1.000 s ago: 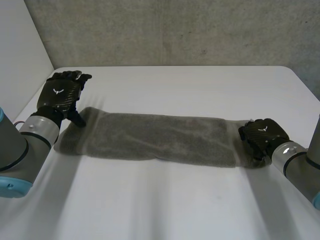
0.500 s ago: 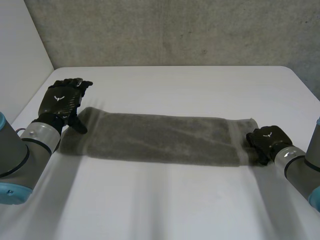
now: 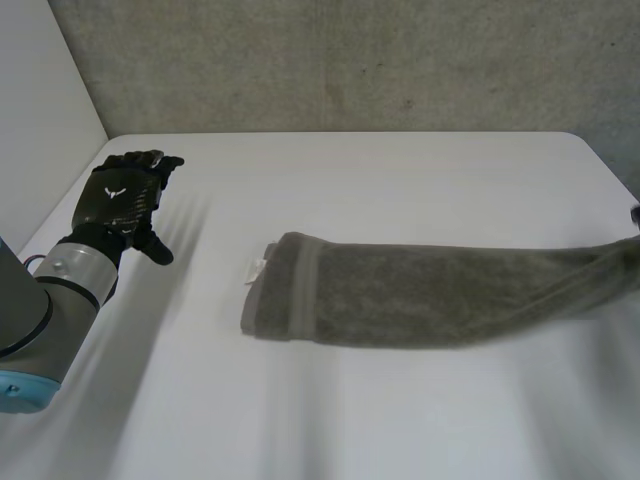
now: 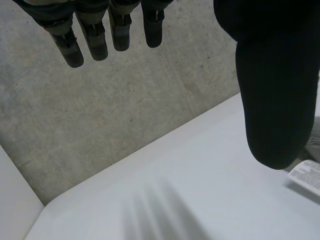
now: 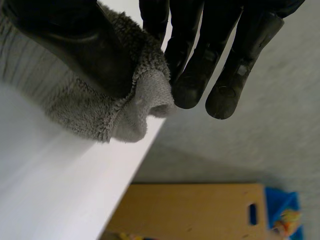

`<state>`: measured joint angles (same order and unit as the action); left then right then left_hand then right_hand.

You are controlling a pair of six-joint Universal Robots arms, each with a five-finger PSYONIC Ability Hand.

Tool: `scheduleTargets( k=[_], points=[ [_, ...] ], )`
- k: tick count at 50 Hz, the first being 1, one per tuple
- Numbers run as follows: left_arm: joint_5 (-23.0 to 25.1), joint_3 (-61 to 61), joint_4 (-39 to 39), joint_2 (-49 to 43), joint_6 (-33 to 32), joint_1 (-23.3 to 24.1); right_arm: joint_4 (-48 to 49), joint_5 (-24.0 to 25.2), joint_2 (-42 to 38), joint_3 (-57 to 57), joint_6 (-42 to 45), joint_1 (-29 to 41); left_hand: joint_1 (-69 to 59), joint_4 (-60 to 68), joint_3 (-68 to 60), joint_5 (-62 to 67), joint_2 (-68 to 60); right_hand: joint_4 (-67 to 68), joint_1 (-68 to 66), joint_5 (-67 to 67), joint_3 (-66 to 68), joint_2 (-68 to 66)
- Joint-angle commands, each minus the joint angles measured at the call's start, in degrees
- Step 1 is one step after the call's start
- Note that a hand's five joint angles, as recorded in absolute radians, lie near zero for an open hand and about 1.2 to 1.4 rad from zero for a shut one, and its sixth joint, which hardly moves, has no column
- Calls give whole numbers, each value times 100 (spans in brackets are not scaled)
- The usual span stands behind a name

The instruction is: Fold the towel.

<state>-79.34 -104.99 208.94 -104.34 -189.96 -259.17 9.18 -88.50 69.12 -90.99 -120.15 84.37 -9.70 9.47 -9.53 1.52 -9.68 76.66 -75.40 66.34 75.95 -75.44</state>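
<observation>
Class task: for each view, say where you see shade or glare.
Head view: soft light; the left arm throws a soft dark band on the table; no glare. Left wrist view: the open left hand reads as a dark shape before the wall. Right wrist view: the towel's fold, pinched by the right hand, is shaded inside.

White table point(image 3: 400, 420) before a grey concrete wall point(image 3: 350, 60)

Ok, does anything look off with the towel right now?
Yes. The towel lies stretched toward the right edge of the table, its right end raised at that edge and pinched in the right hand. The left hand is open, apart from the towel, so just one end is held.
</observation>
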Motion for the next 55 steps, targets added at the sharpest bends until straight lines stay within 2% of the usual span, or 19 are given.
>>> scheduleTargets(
  k=[1, 3, 4, 5, 7, 8, 10, 15, 20, 21, 23, 24, 26, 28, 33, 40, 52, 54, 55],
  points=[
    [-2, -4, -3, 89, 3, 50, 13, -159, 5, 897, -465, 1701, -30, 53, -47, -152, -32, 334, -460, 366, 405, -456],
    [-2, -4, -3, 89, 3, 68, 31, -168, -66, 1039, -483, 2180, -30, 53, -47, -152, -32, 334, -460, 366, 405, -456],
    [-2, 4, 6, 98, -6, 77, 40, -133, -187, 1187, -483, 2703, -30, 53, -47, -152, -32, 334, -460, 366, 405, -456],
    [-2, 5, 6, 98, -6, 77, 40, -133, -189, 1188, -483, 2708, -30, 53, -47, -152, -32, 334, -460, 366, 405, -456],
    [-11, 22, 6, 107, -14, 112, 66, -133, -643, 1608, -475, 3836, -30, 53, -47, -152, -32, 334, -460, 366, 405, -456],
    [-11, 22, 6, 107, -14, 112, 66, -133, -646, 1610, -475, 3842, -30, 53, -47, -152, -32, 334, -460, 366, 405, -456],
    [-11, 49, 6, 115, -14, 147, 75, -159, -1170, 1978, -457, 4638, -30, 53, -47, -152, -32, 334, -460, 366, 405, -456],
    [-2, 92, 68, 45, -41, 323, 75, -159, -1953, 2330, -431, 5386, -30, 53, -47, -152, -32, 334, -460, 366, 405, -456],
    [-20, 250, 85, -305, -23, 560, 49, -177, -2516, 2480, -370, 5757, -30, 53, -47, -152, -32, 106, -233, 139, 177, -229],
    [-20, 251, 85, -306, -23, 560, 49, -177, -2518, 2480, -369, 5758, -30, 53, -47, -152, -32, 104, -231, 137, 175, -227],
    [-55, 356, 85, -481, -14, 657, 58, -264, -2553, 2358, -369, 5784, -30, 53, -47, -152, -32, -3178, 3051, -3145, -3107, 3055],
    [-55, 356, 85, -482, -14, 657, 58, -265, -2553, 2357, -369, 5784, -30, 53, -47, -152, -32, -3193, 3066, -3160, -3122, 3070],
    [-64, 452, 85, -605, 3, 718, 58, -396, -2309, 2200, -526, 5758, -34, 57, -51, -148, -37, -5953, 5826, -5920, -5882, 5830],
    [-73, 496, 85, -631, 3, 771, 75, -466, -2072, 2060, -701, 5732, -34, 57, -52, -147, -37, -6666, 6540, -6634, -6595, 6544],
    [-90, 654, 94, -649, 29, 973, 119, -484, -1129, 1461, -1740, 5406, -34, 57, -52, -147, -37, -6666, 6540, -6634, -6595, 6544],
    [-117, 980, 85, -772, 100, 1447, -82, -301, -14, 233, -3224, 4239, -84, 108, -102, -97, -87, -6666, 6540, -6634, -6595, 6544],
    [-591, 1358, 77, -1458, 47, 2028, -136, 623, 22, -1211, -3366, 2804, -118, 142, -136, -63, -121, -6666, 6540, -6634, -6595, 6544],
    [-600, 1393, 68, -1528, 47, 2072, -40, 772, -91, -1299, -3358, 2603, -118, 142, -136, -63, -121, -5272, 5145, -5239, -5201, 5149],
    [-609, 1402, 68, -1572, 38, 2098, -39, 772, -92, -1299, -3357, 2602, -118, 142, -136, -63, -121, -5262, 5135, -5229, -5191, 5139]
  ],
)
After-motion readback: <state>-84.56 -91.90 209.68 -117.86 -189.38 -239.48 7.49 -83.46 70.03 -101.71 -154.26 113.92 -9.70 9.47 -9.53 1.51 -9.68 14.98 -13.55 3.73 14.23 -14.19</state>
